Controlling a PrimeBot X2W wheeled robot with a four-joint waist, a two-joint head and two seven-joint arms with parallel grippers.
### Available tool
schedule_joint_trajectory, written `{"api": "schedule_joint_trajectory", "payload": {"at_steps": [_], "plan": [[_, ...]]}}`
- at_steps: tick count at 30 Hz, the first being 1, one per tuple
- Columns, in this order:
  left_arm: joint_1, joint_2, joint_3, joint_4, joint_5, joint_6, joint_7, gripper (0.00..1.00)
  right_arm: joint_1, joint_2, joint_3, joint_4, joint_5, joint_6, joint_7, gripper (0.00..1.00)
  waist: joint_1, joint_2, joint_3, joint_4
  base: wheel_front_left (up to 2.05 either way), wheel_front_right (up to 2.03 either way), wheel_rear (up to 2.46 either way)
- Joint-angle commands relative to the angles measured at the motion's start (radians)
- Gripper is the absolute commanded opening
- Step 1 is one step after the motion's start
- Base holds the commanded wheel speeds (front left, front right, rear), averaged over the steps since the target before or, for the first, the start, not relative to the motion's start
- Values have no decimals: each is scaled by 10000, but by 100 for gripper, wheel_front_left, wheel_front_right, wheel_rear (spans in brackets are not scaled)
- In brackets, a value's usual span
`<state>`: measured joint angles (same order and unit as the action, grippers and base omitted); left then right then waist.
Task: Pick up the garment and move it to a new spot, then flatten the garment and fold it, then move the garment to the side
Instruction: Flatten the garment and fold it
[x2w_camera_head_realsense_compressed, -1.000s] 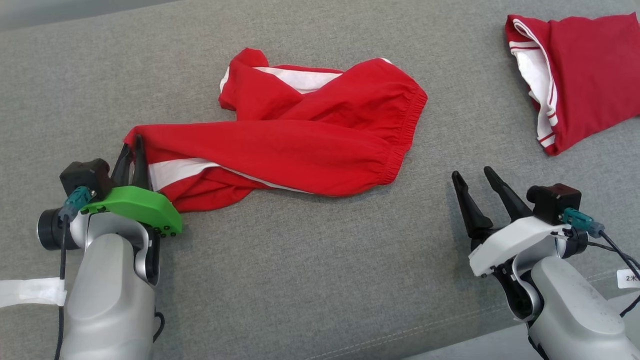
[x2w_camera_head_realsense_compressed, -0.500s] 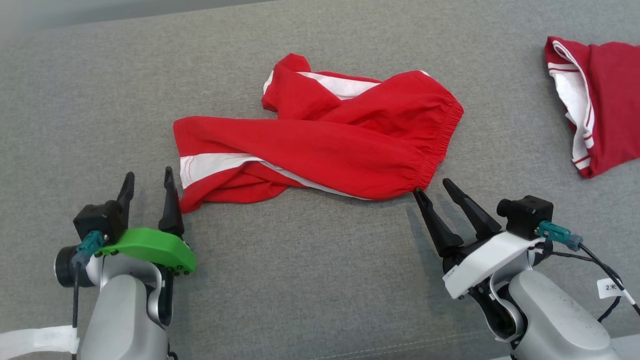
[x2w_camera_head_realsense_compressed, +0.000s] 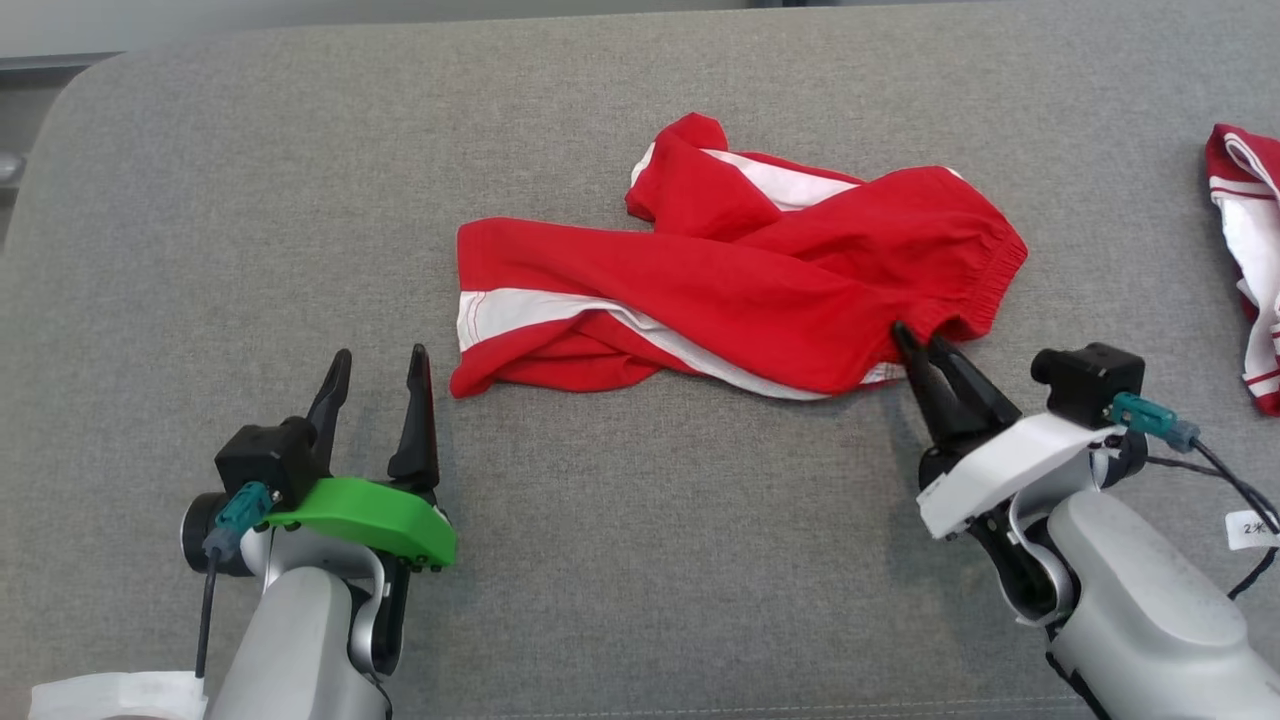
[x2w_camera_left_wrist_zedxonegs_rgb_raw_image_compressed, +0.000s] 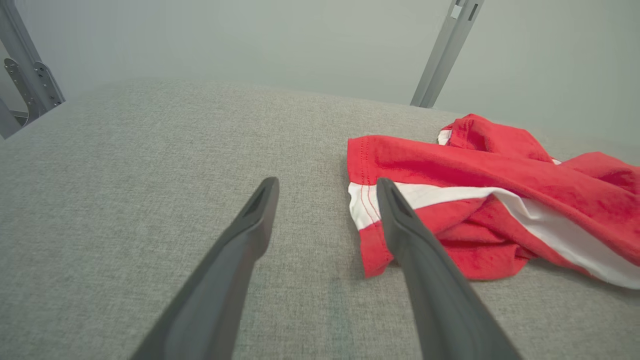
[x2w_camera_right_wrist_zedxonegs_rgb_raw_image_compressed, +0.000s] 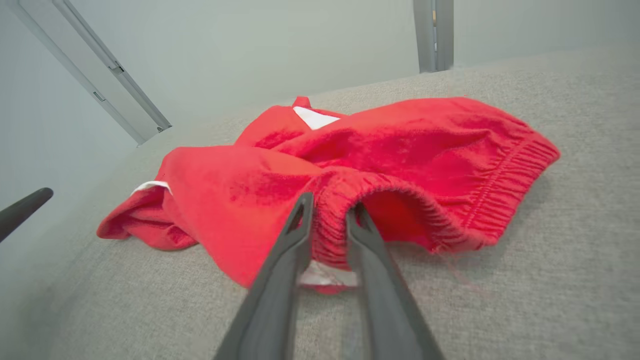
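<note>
As the right gripper (x2w_camera_head_realsense_compressed: 920, 338) clamps its jaws on a bunched fold of elastic waistband, the red garment (x2w_camera_head_realsense_compressed: 740, 290) lies crumpled near the middle of the grey cushion (x2w_camera_head_realsense_compressed: 640, 560). Its legs are twisted across each other, with broad white side stripes showing. The left gripper (x2w_camera_head_realsense_compressed: 380, 353) stands just beside the garment's stitched hem, jaws spread wide and empty. A second red-and-white cloth (x2w_camera_head_realsense_compressed: 1250, 250) lies well apart, beyond the garment's waistband end.

red garment (x2w_camera_right_wrist_zedxonegs_rgb_raw_image_compressed: 400, 145), pinched by R end effector (x2w_camera_right_wrist_zedxonegs_rgb_raw_image_compressed: 330, 206)
</note>
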<state>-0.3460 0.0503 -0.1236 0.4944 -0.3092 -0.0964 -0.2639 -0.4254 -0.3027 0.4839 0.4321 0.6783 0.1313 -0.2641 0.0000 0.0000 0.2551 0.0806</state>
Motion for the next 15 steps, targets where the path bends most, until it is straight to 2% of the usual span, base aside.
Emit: {"api": "schedule_joint_trajectory", "payload": {"at_steps": [1,7,15], "plan": [[89,21,-72,-53,-86,40,2,100,-237,-29,-202,106,-23,-13,1,0,0,0,60,114,0,0,0],[-10,22,-555,-152,-282,84,2,100,-1446,-309,-502,823,-664,-13,1,0,0,0,315,439,0,0,0],[-246,21,-1519,-340,-604,152,2,100,-3087,-538,-831,2865,-1159,-13,1,0,0,0,690,1163,0,0,0]]}}
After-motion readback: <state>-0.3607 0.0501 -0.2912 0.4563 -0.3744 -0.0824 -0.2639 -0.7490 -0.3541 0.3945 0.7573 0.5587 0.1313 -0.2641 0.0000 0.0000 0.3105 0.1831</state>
